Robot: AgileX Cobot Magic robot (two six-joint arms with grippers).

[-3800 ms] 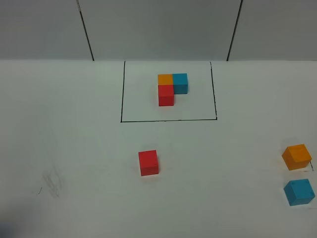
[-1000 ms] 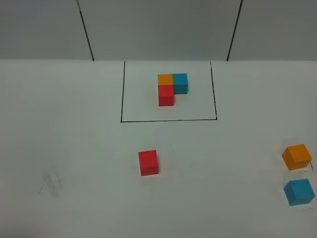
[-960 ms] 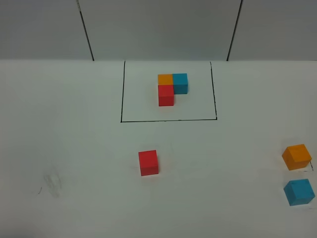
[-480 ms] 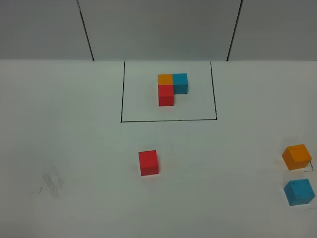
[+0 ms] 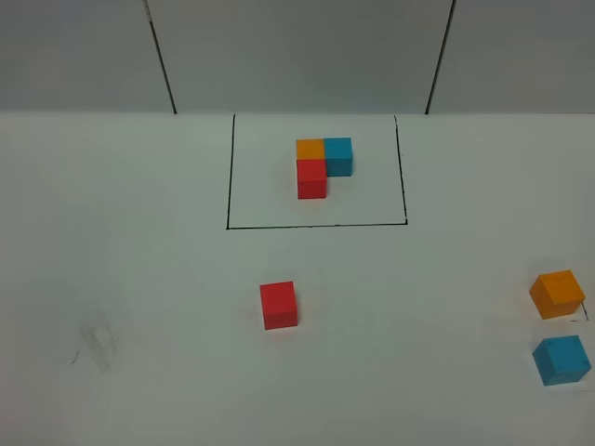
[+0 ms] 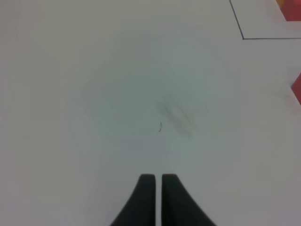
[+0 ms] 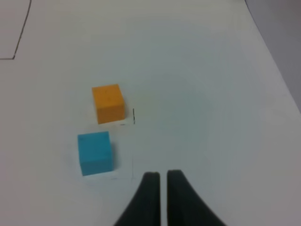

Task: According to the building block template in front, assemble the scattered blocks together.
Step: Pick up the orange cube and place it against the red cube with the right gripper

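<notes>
White table, grey wall behind; we see red cube in front of template. L gripper, R gripper both pinched nearly closed, empty (thin slit).

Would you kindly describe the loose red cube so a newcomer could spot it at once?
Find the thin black drawn rectangle at the far middle of the white table. Nearer than its front line sits a small matte red cube. It stands alone outside the frame, unlike the framed red cube joined to others.
</notes>
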